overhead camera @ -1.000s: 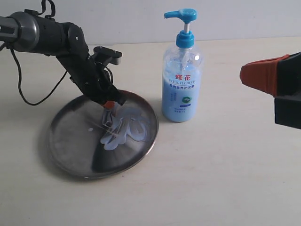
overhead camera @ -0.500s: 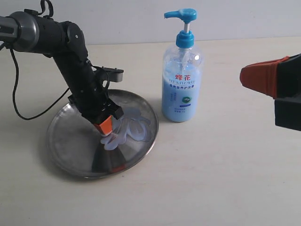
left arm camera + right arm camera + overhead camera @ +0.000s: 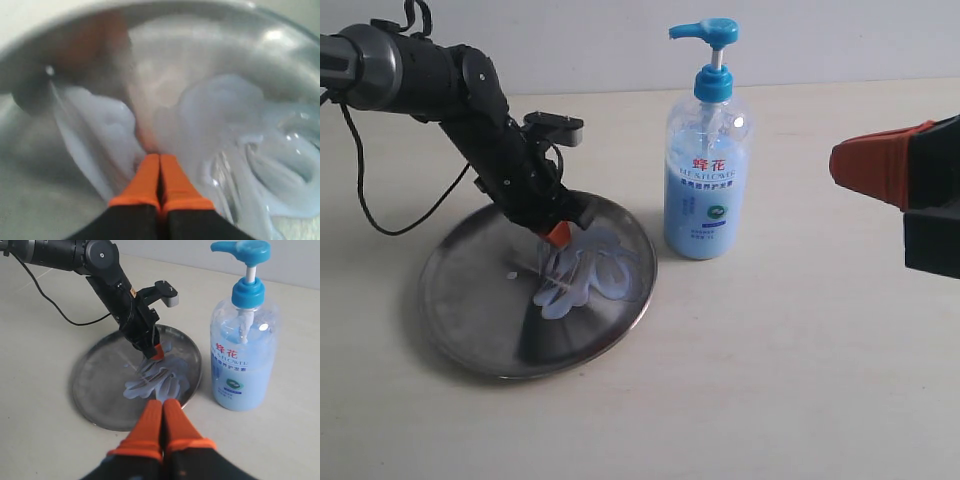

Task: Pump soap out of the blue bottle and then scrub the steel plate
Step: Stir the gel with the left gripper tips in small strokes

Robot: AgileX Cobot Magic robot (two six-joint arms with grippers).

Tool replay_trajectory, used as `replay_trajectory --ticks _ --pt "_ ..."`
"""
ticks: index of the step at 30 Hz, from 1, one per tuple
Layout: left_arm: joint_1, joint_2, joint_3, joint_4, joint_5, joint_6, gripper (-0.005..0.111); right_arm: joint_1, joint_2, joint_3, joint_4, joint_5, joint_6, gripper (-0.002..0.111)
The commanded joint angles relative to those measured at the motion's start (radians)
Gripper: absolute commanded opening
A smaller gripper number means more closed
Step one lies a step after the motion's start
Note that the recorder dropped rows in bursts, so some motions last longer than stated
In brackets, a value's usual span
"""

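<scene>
Clenched empty so its joined tips can serve as a scrubber, the left pincer presses into the soap on the steel plate, which lies just beside the upright blue bottle, while the right pincer, likewise clenched, hangs clear.

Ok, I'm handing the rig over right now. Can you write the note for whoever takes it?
Left pincer: shut, holding nothing, tips down in the soap on the steel plate.
Right pincer: shut, empty, hanging clear of the blue bottle.
Bottle: upright, beside the plate.
Done: soap is out, smeared over the part of the plate nearest the bottle.
Left: scrub the plate; the side away from the bottle looks bare.
</scene>
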Motion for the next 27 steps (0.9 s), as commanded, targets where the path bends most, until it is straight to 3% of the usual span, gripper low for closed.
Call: replay_trajectory --ticks 1,8,13,27 --pt "-0.002 0.021 0.003 -0.001 -0.125 0.003 0.000 -0.005 -0.002 0.003 0.002 -0.014 -0.008 0.000" --pt "-0.002 0.052 0.003 0.015 -0.245 0.003 0.000 -0.005 -0.002 0.003 0.002 -0.021 -0.008 0.000" --pt "-0.002 0.059 0.003 0.024 -0.238 0.003 0.000 -0.005 -0.002 0.003 0.002 -0.023 -0.008 0.000" --pt "-0.002 0.047 0.003 0.064 0.142 -0.029 0.000 -0.005 -0.002 0.003 0.002 -0.012 -0.008 0.000"
